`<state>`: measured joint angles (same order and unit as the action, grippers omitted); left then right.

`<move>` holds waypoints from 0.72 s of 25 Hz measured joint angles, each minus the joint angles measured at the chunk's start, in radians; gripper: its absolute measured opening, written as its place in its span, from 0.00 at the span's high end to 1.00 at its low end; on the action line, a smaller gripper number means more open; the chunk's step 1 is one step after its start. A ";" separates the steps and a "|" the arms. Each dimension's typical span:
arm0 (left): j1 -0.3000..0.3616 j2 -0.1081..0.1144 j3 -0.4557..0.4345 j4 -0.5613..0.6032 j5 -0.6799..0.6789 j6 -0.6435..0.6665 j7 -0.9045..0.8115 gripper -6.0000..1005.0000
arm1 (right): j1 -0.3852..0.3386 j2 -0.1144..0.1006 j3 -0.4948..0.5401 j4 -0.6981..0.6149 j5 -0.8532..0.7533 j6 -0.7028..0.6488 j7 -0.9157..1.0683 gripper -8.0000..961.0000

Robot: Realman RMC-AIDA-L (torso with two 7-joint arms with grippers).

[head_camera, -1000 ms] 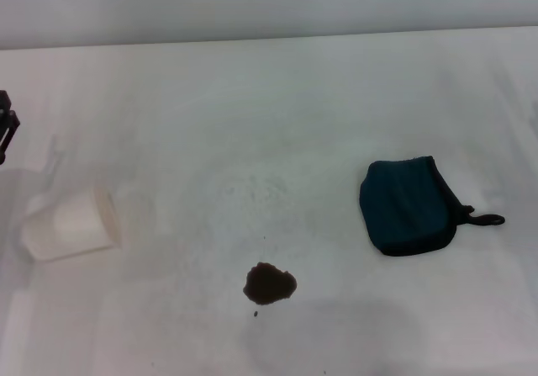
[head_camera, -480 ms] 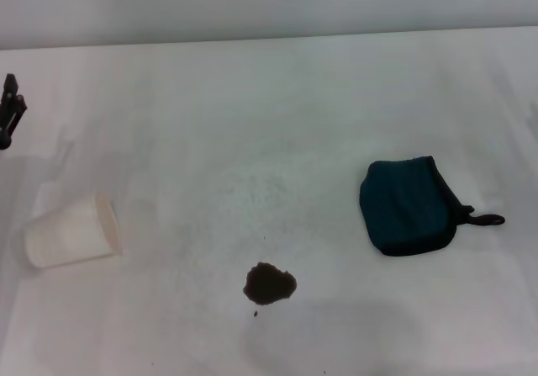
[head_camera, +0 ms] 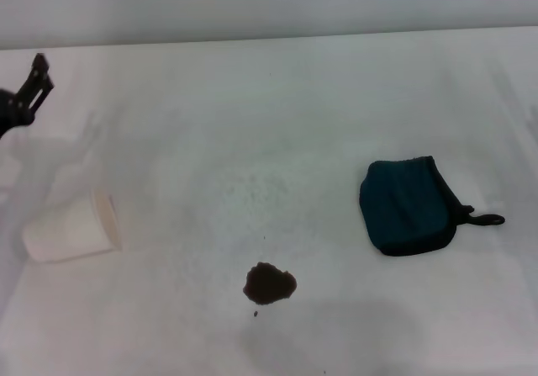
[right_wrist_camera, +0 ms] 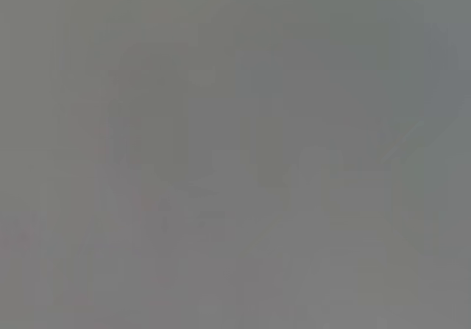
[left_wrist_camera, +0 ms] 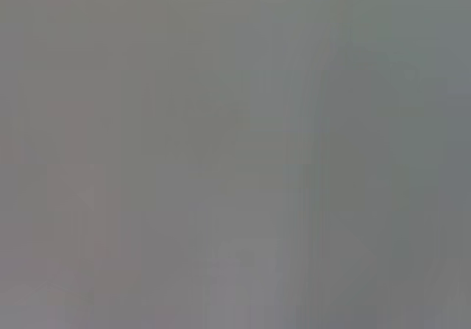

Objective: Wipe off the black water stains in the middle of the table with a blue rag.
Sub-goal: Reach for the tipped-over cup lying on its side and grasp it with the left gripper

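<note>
On the white tabletop | rag at 3 o'clock, stain at 6 | rag looks soft, light: pinch a folded edge | left fingers at 10, opening unclear | right arm unseen.

The table is looking smooth, white and a little shiny. The rag is looking like soft blue cloth, with faint lines running across it and a black loop. The stain is looking wet, dark and flat. The cup is looking like plain white paper, not shiny.
</note>
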<state>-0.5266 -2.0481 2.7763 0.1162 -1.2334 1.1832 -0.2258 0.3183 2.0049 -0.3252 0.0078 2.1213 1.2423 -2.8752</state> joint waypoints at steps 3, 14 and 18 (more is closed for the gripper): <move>-0.053 0.024 0.000 -0.082 0.126 -0.006 -0.234 0.13 | 0.004 0.000 -0.004 0.002 0.000 -0.001 0.000 0.11; -0.372 -0.013 0.071 -0.802 0.818 0.155 -1.121 0.13 | 0.026 0.001 -0.011 0.015 0.000 -0.008 0.001 0.11; -0.477 -0.004 0.072 -0.983 1.030 0.335 -1.221 0.14 | 0.033 0.002 -0.011 0.016 0.000 -0.011 0.001 0.11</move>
<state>-1.0038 -2.0524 2.8479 -0.8666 -0.2034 1.5178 -1.4470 0.3518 2.0067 -0.3360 0.0242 2.1216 1.2311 -2.8746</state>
